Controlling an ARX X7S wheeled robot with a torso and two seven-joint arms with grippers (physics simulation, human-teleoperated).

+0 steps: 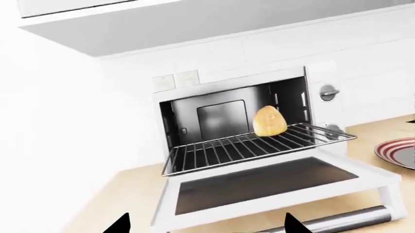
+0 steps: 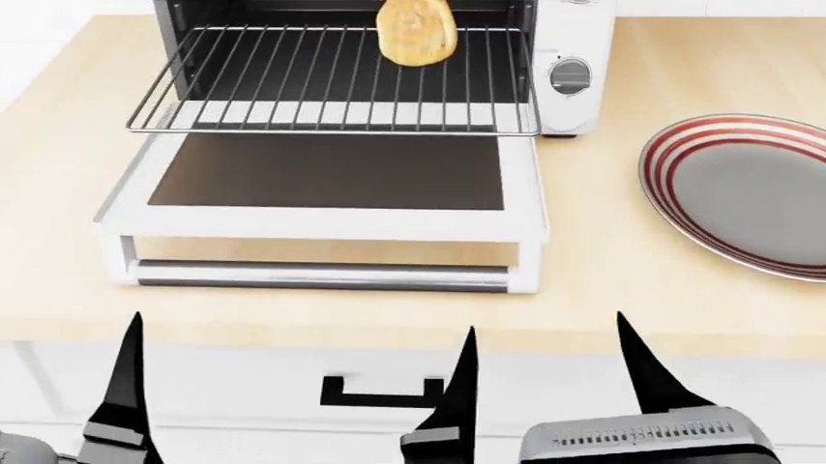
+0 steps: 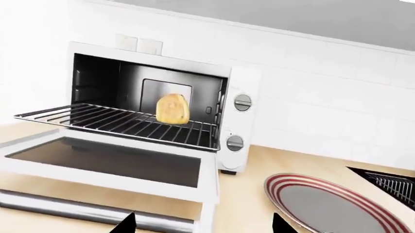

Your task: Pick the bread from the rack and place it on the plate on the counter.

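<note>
The left end effector point(image 2: 297, 387) is spread wide, low before the table point(image 2: 620, 280); its body is cut off. The bread point(image 2: 416, 32) stands on the rack point(image 2: 323, 101), pulled out of the oven point(image 2: 575, 58). The right end effector point(image 2: 645, 425) shows both fingers, spread wide. The plate point(image 2: 671, 169) is cut off at the right.

Golden-brown oval bread roll point(image 2: 416, 32) sits on silver wire rack point(image 2: 323, 92), far back. Rack sticks out of white toaster oven point(image 2: 575, 58), above open oven door point(image 2: 323, 179). Round grey ringed plate point(image 2: 749, 193) on pale wood counter point(image 2: 606, 280), right of my oven.
</note>
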